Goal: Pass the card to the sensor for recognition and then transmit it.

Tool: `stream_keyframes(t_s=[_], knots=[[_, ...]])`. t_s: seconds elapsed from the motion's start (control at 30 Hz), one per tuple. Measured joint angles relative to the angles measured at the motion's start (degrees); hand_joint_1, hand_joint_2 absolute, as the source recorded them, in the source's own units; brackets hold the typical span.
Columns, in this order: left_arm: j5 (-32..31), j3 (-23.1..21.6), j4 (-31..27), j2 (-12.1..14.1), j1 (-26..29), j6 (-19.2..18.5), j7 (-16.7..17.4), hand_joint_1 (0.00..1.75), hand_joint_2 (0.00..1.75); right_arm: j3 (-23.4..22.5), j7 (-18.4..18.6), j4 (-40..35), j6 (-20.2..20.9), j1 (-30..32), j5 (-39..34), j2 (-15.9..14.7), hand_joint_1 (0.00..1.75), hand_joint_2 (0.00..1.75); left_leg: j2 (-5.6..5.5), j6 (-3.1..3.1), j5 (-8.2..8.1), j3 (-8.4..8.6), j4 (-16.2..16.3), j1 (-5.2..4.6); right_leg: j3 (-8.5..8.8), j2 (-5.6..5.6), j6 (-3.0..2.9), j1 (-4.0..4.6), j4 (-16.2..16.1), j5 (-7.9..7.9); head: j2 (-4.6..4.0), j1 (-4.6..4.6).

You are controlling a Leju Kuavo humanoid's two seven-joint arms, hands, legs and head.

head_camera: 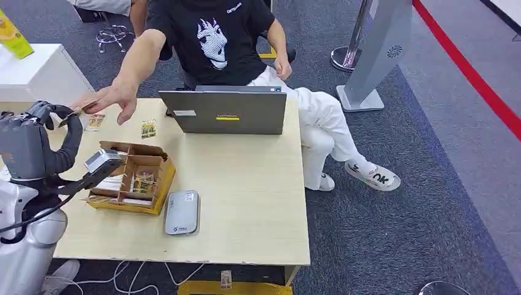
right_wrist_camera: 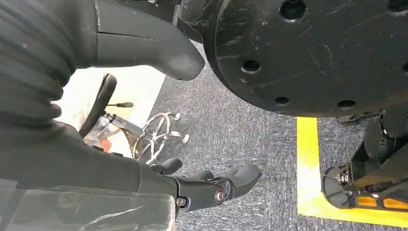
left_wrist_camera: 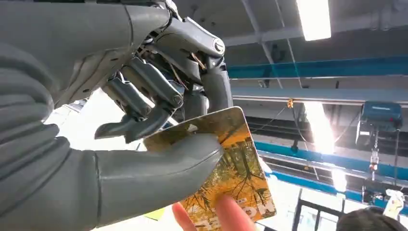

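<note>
In the head view the card (head_camera: pixel 72 113) is a thin sliver at the table's (head_camera: pixel 246 203) far left, mostly hidden between the left hand (head_camera: pixel 46 120) and the seated person's hand (head_camera: pixel 110 98). Up close, the left hand's thumb (left_wrist_camera: pixel 159 168) and curled fingers (left_wrist_camera: pixel 144 103) pinch the card's inner end, while the person's fingertips (left_wrist_camera: pixel 226 214) touch its outer end. The right hand (right_wrist_camera: pixel 144 115) hangs over the carpet (right_wrist_camera: pixel 231 130), thumb and fingers apart and holding nothing.
</note>
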Motion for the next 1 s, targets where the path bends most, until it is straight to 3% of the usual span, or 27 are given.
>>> stream_keyframes(t_s=[0.83, 0.87, 0.9, 1.0], knots=[[0.1, 0.1, -0.3, -0.1, 0.4, 1.7, 0.6, 0.0, 1.75, 0.0, 0.2, 0.0, 0.0, -0.1, -0.1, 0.0, 0.0, 1.75, 0.0, 0.0, 0.0, -0.01, 0.0, 0.0, 0.01, 0.0, 0.0, 0.0, 0.0, 0.0, 0.0, 0.0], [0.1, 0.5, -0.7, -0.3, 0.8, 2.8, 0.1, 0.0, 1.75, 0.0, 0.2, 0.0, 0.0, -0.1, -0.1, 0.0, 0.0, 1.75, 0.0, 0.0, 0.0, -0.02, 0.0, -0.01, 0.02, 0.0, 0.0, 0.0, 0.0, 0.0, 0.0, 0.0], [5.1, 3.6, -6.2, -4.6, 6.5, 10.7, -9.5, 0.0, 1.75, 0.0, 0.2, 0.0, -0.3, 0.0, -0.4, 0.2, 0.0, 1.75, 0.06, 0.02, -0.1, -0.01, 0.0, -0.07, -0.02, 0.11, 0.03, -0.08, 0.0, -0.03, -0.02, 0.0], [5.7, 6.1, -10.4, -8.1, 10.2, 11.8, -12.4, 0.0, 1.75, 0.0, 0.3, 0.0, -0.4, -0.1, -0.5, 0.4, 0.0, 1.75, 0.0, 0.04, -0.11, -0.02, 0.0, -0.09, 0.0, 0.03, 0.16, -0.1, 0.0, -0.13, 0.0, 0.02]])
